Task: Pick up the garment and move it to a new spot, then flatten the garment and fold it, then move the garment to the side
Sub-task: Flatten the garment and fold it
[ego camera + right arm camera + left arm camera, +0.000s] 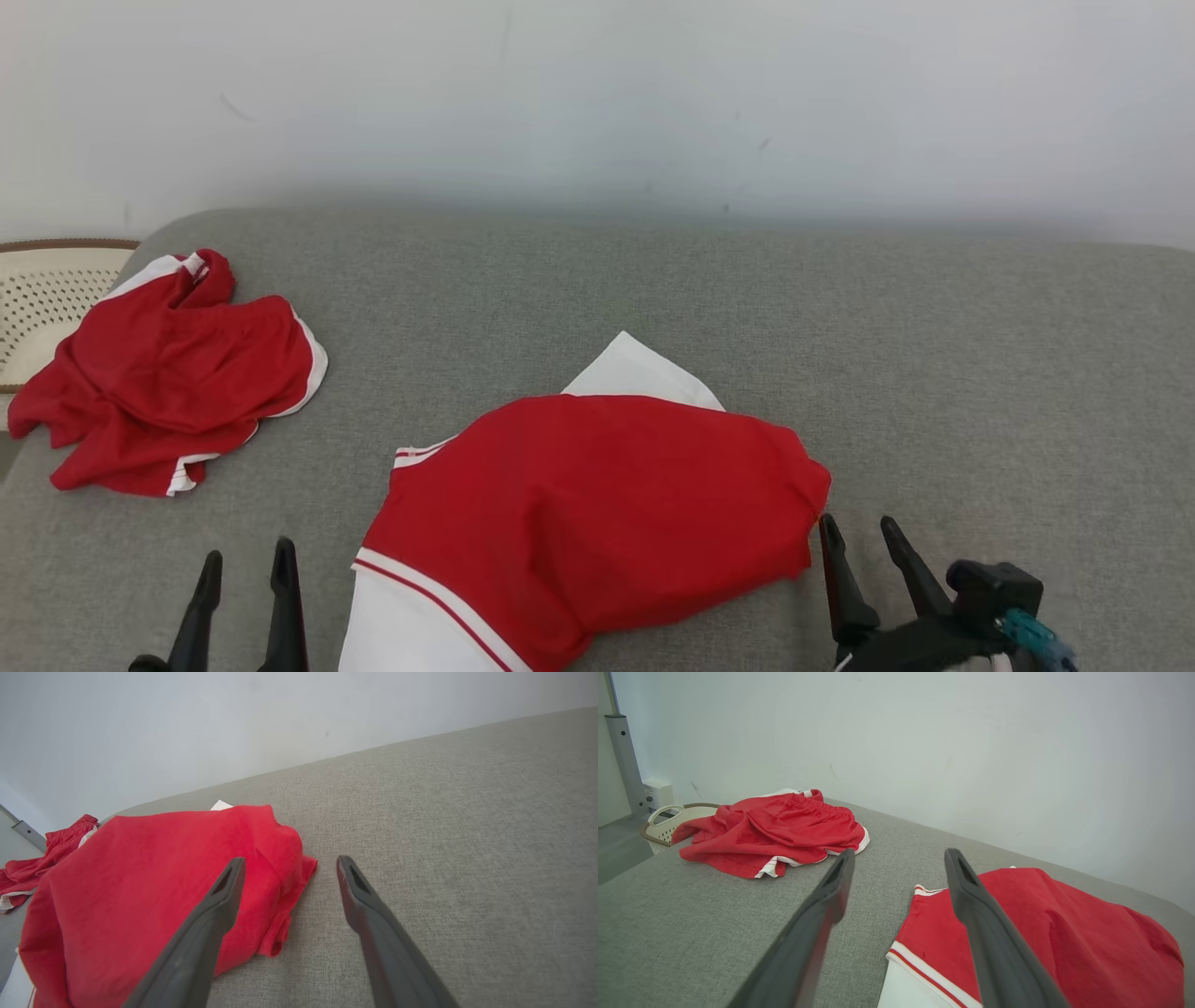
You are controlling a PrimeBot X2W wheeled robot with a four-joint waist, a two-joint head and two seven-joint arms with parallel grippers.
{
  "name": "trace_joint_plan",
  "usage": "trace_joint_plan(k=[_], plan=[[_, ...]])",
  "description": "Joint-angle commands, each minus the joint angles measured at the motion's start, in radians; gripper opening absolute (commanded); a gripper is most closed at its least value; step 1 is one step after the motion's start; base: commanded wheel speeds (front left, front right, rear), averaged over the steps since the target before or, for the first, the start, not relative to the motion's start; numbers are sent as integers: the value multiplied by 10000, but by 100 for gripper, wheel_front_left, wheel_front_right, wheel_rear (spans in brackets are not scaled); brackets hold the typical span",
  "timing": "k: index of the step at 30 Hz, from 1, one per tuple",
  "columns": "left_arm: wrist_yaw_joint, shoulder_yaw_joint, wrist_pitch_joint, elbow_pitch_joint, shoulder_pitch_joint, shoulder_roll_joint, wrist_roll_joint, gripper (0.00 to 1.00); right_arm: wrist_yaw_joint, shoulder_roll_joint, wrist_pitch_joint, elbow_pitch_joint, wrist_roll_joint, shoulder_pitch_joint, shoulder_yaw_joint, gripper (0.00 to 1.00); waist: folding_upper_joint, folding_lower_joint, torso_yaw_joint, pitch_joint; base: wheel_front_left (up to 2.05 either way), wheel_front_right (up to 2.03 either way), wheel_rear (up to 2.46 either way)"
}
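You can count two red-and-white garments. The near garment point(597, 504) lies in the middle, close to you, and the far garment point(168, 373) lies off to the left. That makes two. You have one pale basket point(47, 289) with little holes, at the far left edge. You have two grippers: one left gripper point(248, 551) near on the left and one right gripper point(857, 521) near on the right. Each has two dark fingers point(817, 924), so four fingers in all. There is one grey cloth top point(934, 373) under everything, and one white wall point(597, 93) at the far side.
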Motion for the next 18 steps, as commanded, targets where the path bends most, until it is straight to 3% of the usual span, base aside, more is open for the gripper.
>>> trace_joint_plan(k=[1, 12, 14, 15, 16, 18], plan=[[-126, 122, -76, 9, 224, -122, 213, 100, 8, -5, 121, 129, -75, -219, 57, 100, 0, 0, 67, 0, 0, 0, 0], [-796, 305, -59, 366, 36, -745, 722, 100, 8, -3, 590, 2322, -165, -1650, -229, 100, 0, 0, 821, 57, 0, 0, 0], [-858, 336, -59, 431, 26, -796, 784, 100, 8, -3, 549, 2737, -77, -1867, -226, 47, 0, 0, 914, 57, 0, 0, 0], [-862, 359, -59, 445, 28, -830, 815, 100, 8, -3, 497, 2915, -44, -1985, -213, 13, 0, 0, 943, 58, 0, 0, 0], [-879, 392, -59, 464, 35, -851, 811, 100, 8, -5, 437, 3061, -8, -2097, -192, 0, 0, 0, 962, 57, 0, 0, 0], [-931, 464, -60, 491, 59, -884, 828, 100, 8, -3, 306, 3291, -25, -2315, -172, 0, 0, 0, 966, 64, 0, 0, 0]])
